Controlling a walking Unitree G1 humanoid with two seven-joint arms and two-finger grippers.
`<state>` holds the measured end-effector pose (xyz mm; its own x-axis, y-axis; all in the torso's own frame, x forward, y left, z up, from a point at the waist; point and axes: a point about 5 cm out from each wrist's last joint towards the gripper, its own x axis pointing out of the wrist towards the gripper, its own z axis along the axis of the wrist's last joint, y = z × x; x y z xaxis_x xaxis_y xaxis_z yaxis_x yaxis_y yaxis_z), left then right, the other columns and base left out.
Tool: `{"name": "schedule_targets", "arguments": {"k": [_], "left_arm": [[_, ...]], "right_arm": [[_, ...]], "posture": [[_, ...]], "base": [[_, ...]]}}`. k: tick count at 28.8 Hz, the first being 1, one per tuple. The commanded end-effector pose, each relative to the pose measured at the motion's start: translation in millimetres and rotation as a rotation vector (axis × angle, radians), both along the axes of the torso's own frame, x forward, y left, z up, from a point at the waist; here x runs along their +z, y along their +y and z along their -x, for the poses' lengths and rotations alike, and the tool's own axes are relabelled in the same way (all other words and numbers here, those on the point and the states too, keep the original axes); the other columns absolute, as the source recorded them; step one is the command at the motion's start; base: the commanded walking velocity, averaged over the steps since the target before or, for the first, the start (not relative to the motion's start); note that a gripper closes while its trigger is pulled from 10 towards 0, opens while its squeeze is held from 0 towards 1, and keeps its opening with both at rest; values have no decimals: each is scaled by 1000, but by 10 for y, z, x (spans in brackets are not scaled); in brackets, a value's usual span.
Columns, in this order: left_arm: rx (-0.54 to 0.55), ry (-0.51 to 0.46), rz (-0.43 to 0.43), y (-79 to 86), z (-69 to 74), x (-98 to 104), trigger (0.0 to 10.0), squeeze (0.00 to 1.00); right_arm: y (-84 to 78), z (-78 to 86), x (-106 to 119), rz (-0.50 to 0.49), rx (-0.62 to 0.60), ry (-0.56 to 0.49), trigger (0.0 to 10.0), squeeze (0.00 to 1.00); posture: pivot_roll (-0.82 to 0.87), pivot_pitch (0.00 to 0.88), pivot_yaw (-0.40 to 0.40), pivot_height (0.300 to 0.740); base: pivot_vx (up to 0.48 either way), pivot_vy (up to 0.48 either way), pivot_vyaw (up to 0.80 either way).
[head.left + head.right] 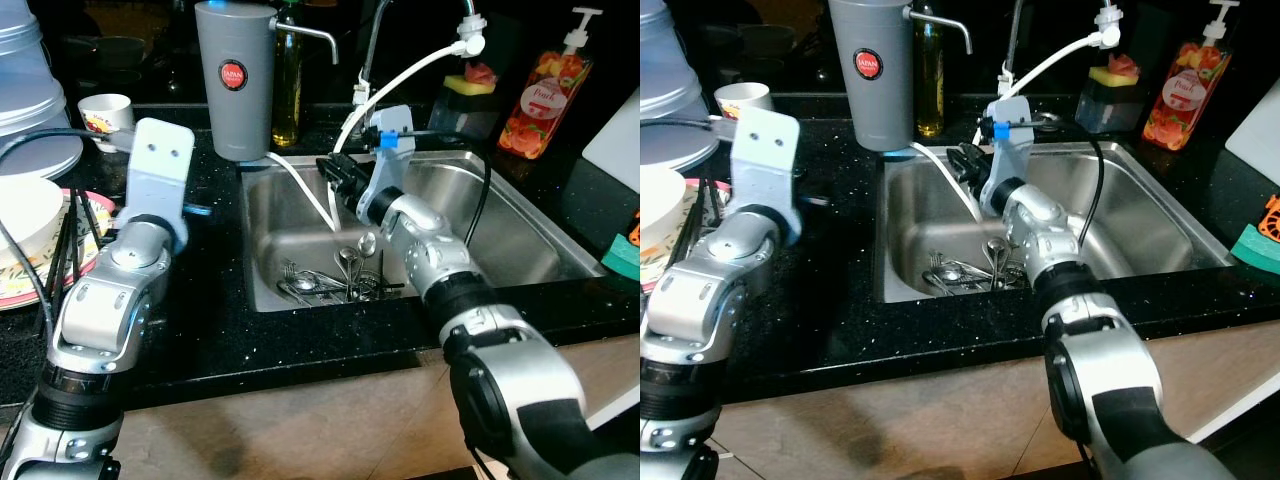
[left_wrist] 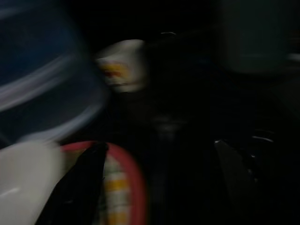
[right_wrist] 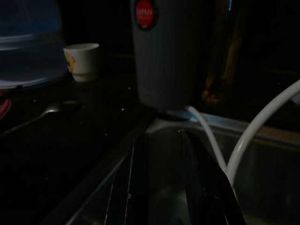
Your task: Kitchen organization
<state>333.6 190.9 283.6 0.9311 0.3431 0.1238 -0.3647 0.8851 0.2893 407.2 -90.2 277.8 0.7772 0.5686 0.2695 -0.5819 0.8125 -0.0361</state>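
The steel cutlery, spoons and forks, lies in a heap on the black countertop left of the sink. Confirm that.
Not quite. The steel cutlery lies in a heap on the bottom of the stainless steel sink, not on the black countertop. The left eye view shows it, below the right gripper.
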Motion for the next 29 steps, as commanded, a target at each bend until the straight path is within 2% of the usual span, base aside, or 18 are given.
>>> {"name": "schedule_targets", "arguments": {"k": [1, 6, 8, 10, 11, 12, 14, 16, 21, 27, 29], "left_arm": [[104, -40, -35, 1, -22, 14, 10000, 0], [262, -44, -174, -2, -47, -39, 10000, 0], [261, -25, -117, -8, -56, -92, 10000, 0], [256, -6, -24, -14, -67, -144, 10000, 0], [256, -6, -24, -14, -67, -144, 10000, 0], [248, 10, 70, -16, -77, -196, 10000, 0], [255, 34, 140, 3, -77, -241, 10000, 4], [259, 44, 156, 10, -77, -255, 10000, 0], [243, 93, 286, 26, -84, -330, 10000, 0], [269, 104, 325, 73, -85, -339, 10000, 0], [273, 108, 336, 79, -87, -341, 10000, 0]], "right_arm": [[-3, 22, -12, -4, 9, 1, 10000, 0], [-23, 62, -29, -13, 9, 6, 10000, 0], [-18, 78, -34, -1, 12, 0, 10000, 0], [-5, 98, -28, 23, 16, -17, 10000, 0], [-5, 98, -28, 23, 16, -17, 10000, 0], [23, 125, -12, 57, 26, -44, 10000, 0], [54, 145, 5, 83, 39, -67, 10000, 0], [64, 155, 14, 96, 43, -77, 10000, 0], [107, 201, 59, 140, 58, -117, 10000, 0], [124, 224, 96, 152, 74, -129, 10000, 0], [146, 247, 98, 163, 114, -121, 10000, 0]], "posture": [[-7, 90, -42, 740], [-7, 102, -36, 740], [-7, 102, -36, 740], [-5, 105, -37, 740], [-5, 105, -37, 740], [-5, 105, -37, 740], [-5, 105, -37, 740], [-5, 105, -37, 740], [-2, 111, -38, 740], [-3, 114, -36, 740], [-2, 114, -37, 740]], "base": [[0, 0, 0], [0, 0, 0], [0, 0, 0], [0, 0, 0], [0, 0, 0], [0, 0, 0], [0, 0, 0], [0, 0, 0], [0, 0, 0], [0, 0, 0], [0, 0, 0]]}}
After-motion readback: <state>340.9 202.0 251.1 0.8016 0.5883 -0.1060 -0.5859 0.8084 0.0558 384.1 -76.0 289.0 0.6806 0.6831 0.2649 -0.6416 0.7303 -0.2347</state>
